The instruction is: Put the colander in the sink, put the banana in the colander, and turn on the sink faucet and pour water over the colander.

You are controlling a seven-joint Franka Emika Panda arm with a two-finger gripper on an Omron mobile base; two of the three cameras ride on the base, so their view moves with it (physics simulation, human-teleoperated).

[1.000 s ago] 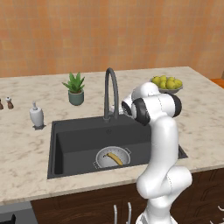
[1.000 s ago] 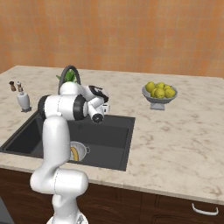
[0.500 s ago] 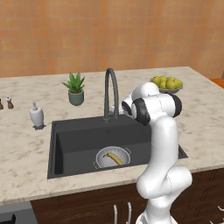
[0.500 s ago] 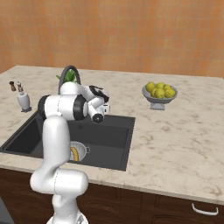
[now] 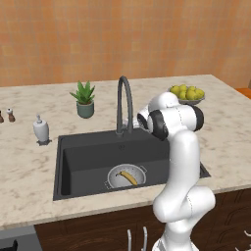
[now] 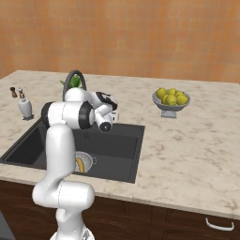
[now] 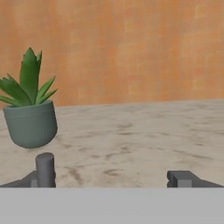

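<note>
The dark grey sink (image 5: 83, 157) holds the silvery colander (image 5: 126, 176) near its front, and the yellow banana (image 5: 129, 177) lies inside it. In the right base view my arm partly covers the colander (image 6: 88, 161) and banana (image 6: 79, 165). The tall gooseneck faucet (image 5: 125, 103) rises behind the basin, with no water showing. My gripper (image 5: 133, 122) hangs close beside the faucet's base, just right of it, and points at the back wall. In the hand view the gripper (image 7: 113, 178) is open, its fingertips (image 7: 181, 178) wide apart and nothing held between them.
A potted plant (image 5: 85, 99) stands left of the faucet and shows again as the plant (image 7: 30, 113). A white soap dispenser (image 5: 41, 130) sits at the sink's left. A footed bowl of yellow-green fruit (image 5: 186, 94) stands at the back right.
</note>
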